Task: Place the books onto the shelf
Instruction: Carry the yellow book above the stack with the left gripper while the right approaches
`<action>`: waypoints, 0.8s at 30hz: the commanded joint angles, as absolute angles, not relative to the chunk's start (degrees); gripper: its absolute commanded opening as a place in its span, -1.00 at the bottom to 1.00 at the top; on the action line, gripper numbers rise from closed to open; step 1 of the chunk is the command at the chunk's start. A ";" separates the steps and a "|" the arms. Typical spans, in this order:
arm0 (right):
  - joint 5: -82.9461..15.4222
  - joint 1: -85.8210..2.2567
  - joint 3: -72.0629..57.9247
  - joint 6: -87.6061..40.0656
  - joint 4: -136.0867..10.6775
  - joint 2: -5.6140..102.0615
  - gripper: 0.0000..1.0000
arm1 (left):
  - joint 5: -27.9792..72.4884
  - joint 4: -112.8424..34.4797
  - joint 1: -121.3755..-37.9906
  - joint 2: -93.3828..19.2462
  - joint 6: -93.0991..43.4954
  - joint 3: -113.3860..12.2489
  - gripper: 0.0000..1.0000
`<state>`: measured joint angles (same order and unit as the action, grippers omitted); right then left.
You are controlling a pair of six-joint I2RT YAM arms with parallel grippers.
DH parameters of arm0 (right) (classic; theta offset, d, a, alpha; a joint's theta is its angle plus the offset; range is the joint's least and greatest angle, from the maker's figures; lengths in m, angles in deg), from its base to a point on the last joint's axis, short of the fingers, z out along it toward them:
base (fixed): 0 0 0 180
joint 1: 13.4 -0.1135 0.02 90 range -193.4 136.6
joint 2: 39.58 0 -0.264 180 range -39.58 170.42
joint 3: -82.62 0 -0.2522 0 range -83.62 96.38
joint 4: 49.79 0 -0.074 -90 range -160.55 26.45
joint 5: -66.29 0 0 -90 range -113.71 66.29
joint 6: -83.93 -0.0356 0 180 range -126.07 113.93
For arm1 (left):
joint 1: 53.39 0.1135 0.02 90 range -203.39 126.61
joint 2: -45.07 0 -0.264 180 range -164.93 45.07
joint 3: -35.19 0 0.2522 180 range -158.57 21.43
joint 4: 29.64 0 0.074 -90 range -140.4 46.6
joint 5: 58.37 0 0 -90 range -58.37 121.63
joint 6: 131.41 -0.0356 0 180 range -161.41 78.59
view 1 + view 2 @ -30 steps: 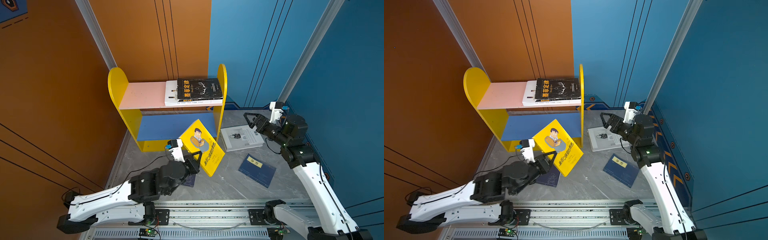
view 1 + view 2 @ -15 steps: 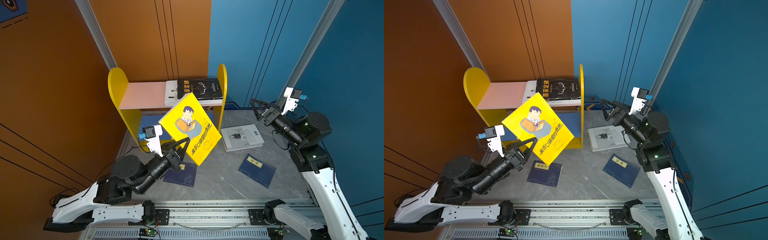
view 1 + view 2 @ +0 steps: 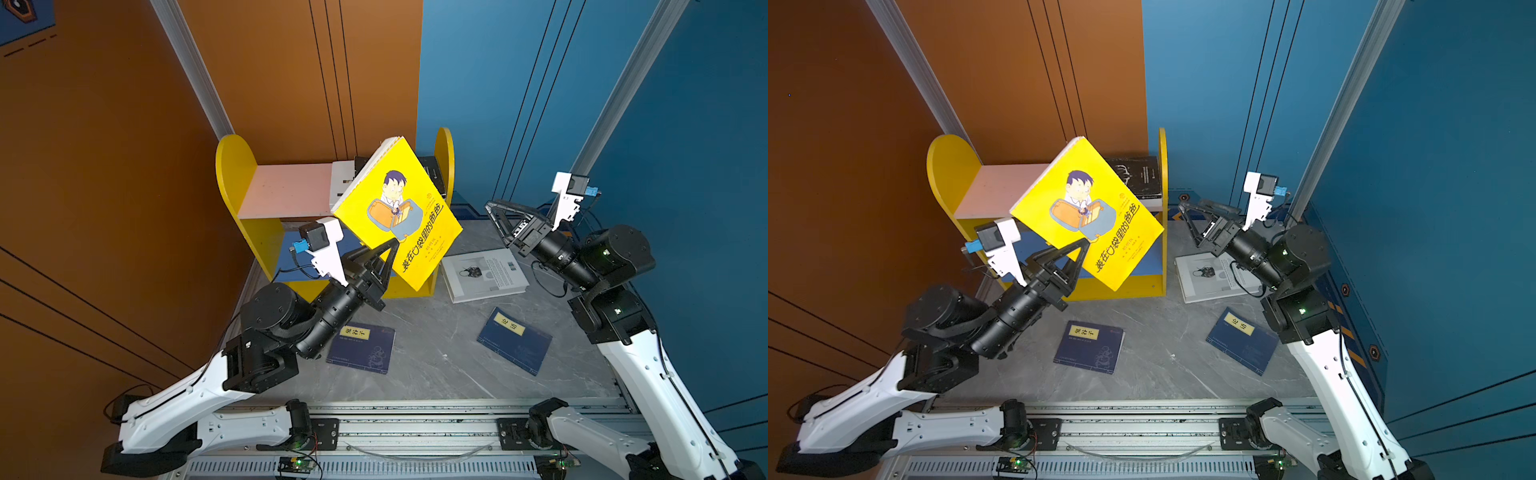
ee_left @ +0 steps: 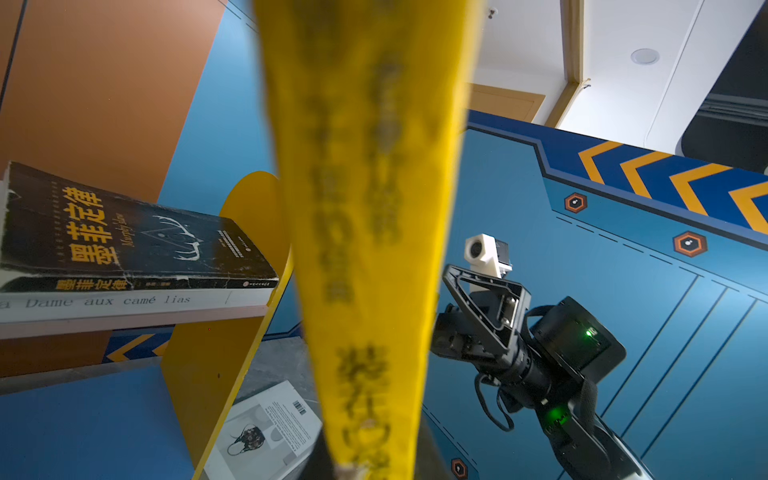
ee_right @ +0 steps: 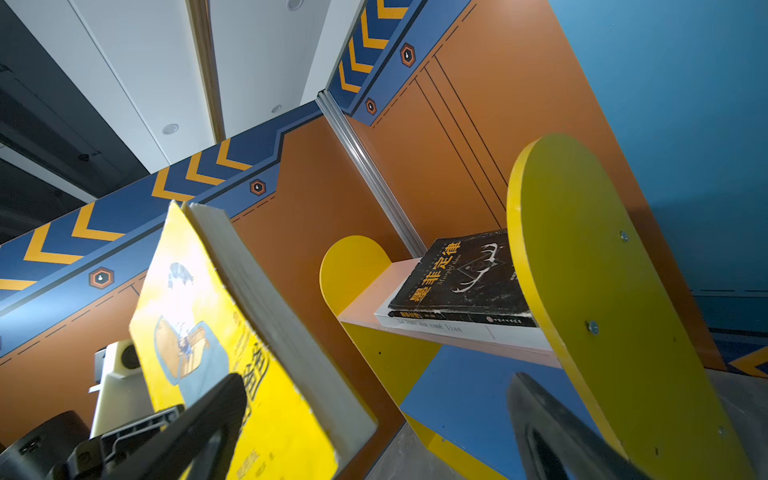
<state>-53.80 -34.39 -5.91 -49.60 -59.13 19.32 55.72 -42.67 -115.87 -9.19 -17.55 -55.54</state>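
My left gripper [image 3: 390, 249] is shut on the lower left edge of the yellow book with the cartoon man [image 3: 399, 212], held tilted in the air in front of the shelf [image 3: 232, 174]. In the left wrist view this book [image 4: 374, 208] hides the jaws. A black book [image 3: 1142, 176] lies on a white one [image 4: 124, 301] at the right end of the pink upper board [image 3: 286, 189]. My right gripper [image 3: 494, 218] hovers open and empty just right of the shelf. In its wrist view the fingers [image 5: 208, 415] frame the blue lower board [image 5: 469, 395].
A white and grey book [image 3: 482, 272] lies flat on the grey table [image 3: 436, 374] beside the shelf. Two navy books with yellow labels [image 3: 363, 345] [image 3: 515, 338] lie nearer the front rail [image 3: 415, 428]. Orange and blue walls close in behind.
My left gripper has lifted the yellow book higher, up in front of the upper board. The right arm has risen and swung back, and its jaws have opened a little wider.
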 commanded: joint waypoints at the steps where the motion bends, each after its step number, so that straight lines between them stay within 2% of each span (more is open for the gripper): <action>1: -55.25 -35.73 -7.61 -52.92 -51.87 19.24 1.00 | 47.78 -35.35 -108.13 -9.11 -10.70 -59.24 -1.00; 4: -54.83 -37.32 -9.67 -54.15 -48.78 19.52 1.00 | 42.73 -32.85 -101.46 -9.74 -3.49 -58.69 -1.00; 11: -54.46 -42.66 -13.55 -59.51 -39.30 21.55 0.99 | 33.52 -28.19 -91.75 -12.78 7.33 -59.49 -1.00; 14: -54.04 -44.30 -14.58 -59.78 -37.55 21.91 0.99 | 30.08 -27.29 -88.74 -14.91 12.37 -60.09 -1.00; 19: -58.64 -44.85 -12.27 -62.57 -34.47 24.46 0.97 | 26.50 -22.46 -84.74 -17.07 20.30 -57.94 -1.00; 24: -57.02 -45.20 -10.94 -64.43 -32.05 26.41 0.94 | 23.37 -16.51 -81.95 -19.42 26.27 -56.32 -1.00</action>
